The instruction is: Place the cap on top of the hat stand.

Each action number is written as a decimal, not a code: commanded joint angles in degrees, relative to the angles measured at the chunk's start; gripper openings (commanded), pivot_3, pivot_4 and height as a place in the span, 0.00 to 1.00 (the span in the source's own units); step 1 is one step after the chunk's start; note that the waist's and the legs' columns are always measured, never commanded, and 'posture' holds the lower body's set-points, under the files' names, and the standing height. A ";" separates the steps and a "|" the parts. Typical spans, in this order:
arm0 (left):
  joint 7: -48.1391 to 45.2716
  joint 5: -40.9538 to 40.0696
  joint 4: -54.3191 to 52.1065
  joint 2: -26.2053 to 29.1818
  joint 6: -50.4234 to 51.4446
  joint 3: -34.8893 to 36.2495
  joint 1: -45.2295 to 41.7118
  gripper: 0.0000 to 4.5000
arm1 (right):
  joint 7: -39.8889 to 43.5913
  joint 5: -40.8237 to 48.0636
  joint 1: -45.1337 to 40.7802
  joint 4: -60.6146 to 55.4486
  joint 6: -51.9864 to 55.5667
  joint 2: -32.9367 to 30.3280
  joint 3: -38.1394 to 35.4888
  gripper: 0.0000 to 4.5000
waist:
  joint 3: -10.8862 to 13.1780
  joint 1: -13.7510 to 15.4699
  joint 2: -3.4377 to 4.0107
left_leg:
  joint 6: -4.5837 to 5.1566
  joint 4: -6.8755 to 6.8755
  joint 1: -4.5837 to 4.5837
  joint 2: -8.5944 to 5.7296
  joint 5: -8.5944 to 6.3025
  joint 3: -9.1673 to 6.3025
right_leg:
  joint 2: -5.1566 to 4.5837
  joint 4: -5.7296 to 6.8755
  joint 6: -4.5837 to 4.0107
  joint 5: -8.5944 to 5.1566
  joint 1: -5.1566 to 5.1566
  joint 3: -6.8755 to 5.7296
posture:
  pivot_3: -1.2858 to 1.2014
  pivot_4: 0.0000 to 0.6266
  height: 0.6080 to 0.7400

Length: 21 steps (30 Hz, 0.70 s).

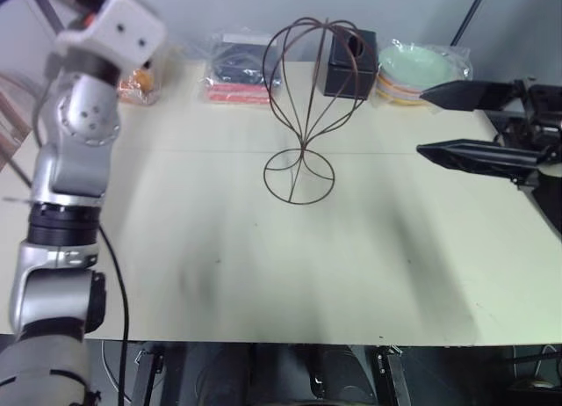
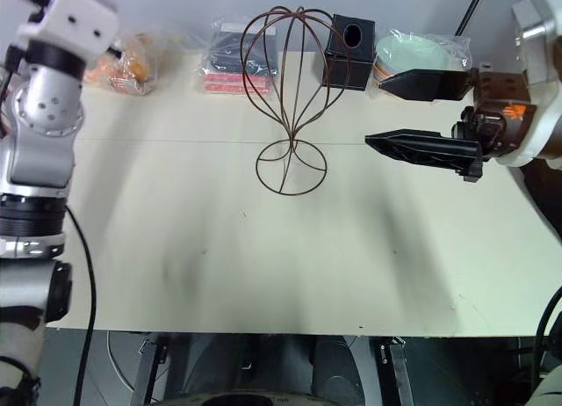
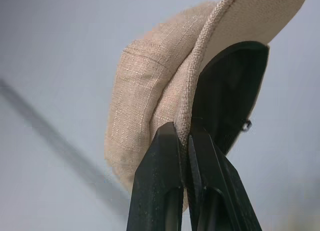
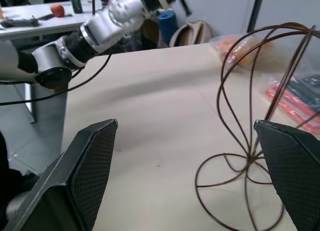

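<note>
Left gripper (image 3: pixel 182 141): fingers clamped on the edge of the cap (image 3: pixel 150 96), raised off the table (image 1: pixel 219 248). Right gripper (image 2: pixel 395 112): jaws wide apart, empty, just right of the hat stand (image 2: pixel 294 98), which stands upright mid-table.

Left hand (image 3: pixel 182 141) raised, fingers pinched shut; right hand (image 2: pixel 395 112) level, fingers wide apart.

No legible text or labels anywhere
</note>
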 commanded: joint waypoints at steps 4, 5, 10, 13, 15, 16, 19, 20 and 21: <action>-7.02 -1.25 -9.17 -1.04 -11.71 -2.90 3.87 0.00 | 0.09 -0.50 1.45 0.31 -1.15 -3.51 -5.45 1.00 | -0.01 -0.66 0.13 | 0.00 -0.02 0.08 0.02 0.00 0.05 | 0.07 0.04 0.00 0.00 -0.01 0.06 | 0.52 0.24 1.00; -7.08 -0.26 -9.90 -0.41 -13.26 -2.62 6.49 0.00 | 0.09 -0.68 2.04 0.49 -1.20 -3.85 -6.17 1.00 | -0.01 -0.96 0.13 | 0.01 -0.06 0.11 0.03 0.00 0.06 | 0.09 0.05 0.00 0.00 -0.01 0.08 | 0.52 0.24 1.00; -4.14 6.07 -13.86 1.97 -21.17 -0.77 17.71 0.00 | -0.51 -0.99 4.72 0.30 -1.43 -4.09 -8.41 1.00 | -0.02 -1.45 0.15 | 0.02 -0.11 0.25 0.08 0.00 0.09 | 0.14 0.10 0.00 0.00 0.04 0.13 | 0.52 0.24 1.00; -2.61 7.93 -14.84 1.73 -24.39 0.01 22.00 0.00 | -0.59 -1.24 6.27 -0.25 -1.91 -3.78 -8.84 1.00 | -0.02 -1.16 0.15 | 0.02 -0.05 0.25 0.09 0.01 0.08 | 0.11 0.09 0.00 0.00 0.10 0.13 | 0.52 0.24 1.00; -2.40 9.29 -12.95 1.42 -27.60 -1.62 23.14 0.00 | -0.82 -1.29 6.65 -0.45 -2.41 -3.45 -8.43 1.00 | -0.02 -0.75 0.15 | 0.02 -0.01 0.25 0.07 0.00 0.07 | 0.08 0.09 0.00 0.00 0.15 0.12 | 0.52 0.24 1.00; -2.10 10.62 -11.44 1.13 -28.78 -2.59 22.98 0.00 | -1.09 -1.44 6.39 -0.35 -2.76 -3.24 -7.82 1.00 | -0.02 -0.52 0.15 | 0.02 0.03 0.25 0.07 0.00 0.07 | 0.08 0.09 0.00 0.00 0.15 0.12 | 0.52 0.24 1.00; -1.39 13.28 -8.16 -0.61 -29.37 -3.98 22.04 0.00 | -2.36 -2.93 5.35 0.08 -4.36 -2.67 -5.55 1.00 | -0.03 -0.12 0.16 | 0.02 0.06 0.29 0.04 0.00 0.08 | 0.08 0.08 0.02 0.01 0.20 0.11 | 0.52 0.24 1.00; -1.20 14.05 -7.35 -1.23 -29.18 -4.24 21.86 0.00 | -2.97 -3.79 5.02 0.27 -5.00 -2.52 -4.62 1.00 | -0.03 -0.08 0.16 | 0.02 0.06 0.29 0.04 0.00 0.08 | 0.08 0.07 0.02 0.01 0.21 0.12 | 0.52 0.24 1.00; -1.03 15.28 -6.54 -1.75 -28.69 -4.64 21.87 0.00 | -3.59 -4.96 4.74 0.38 -5.84 -2.29 -3.55 1.00 | -0.03 -0.06 0.16 | 0.02 0.07 0.28 0.04 0.00 0.08 | 0.08 0.07 0.02 0.01 0.21 0.12 | 0.52 0.24 1.00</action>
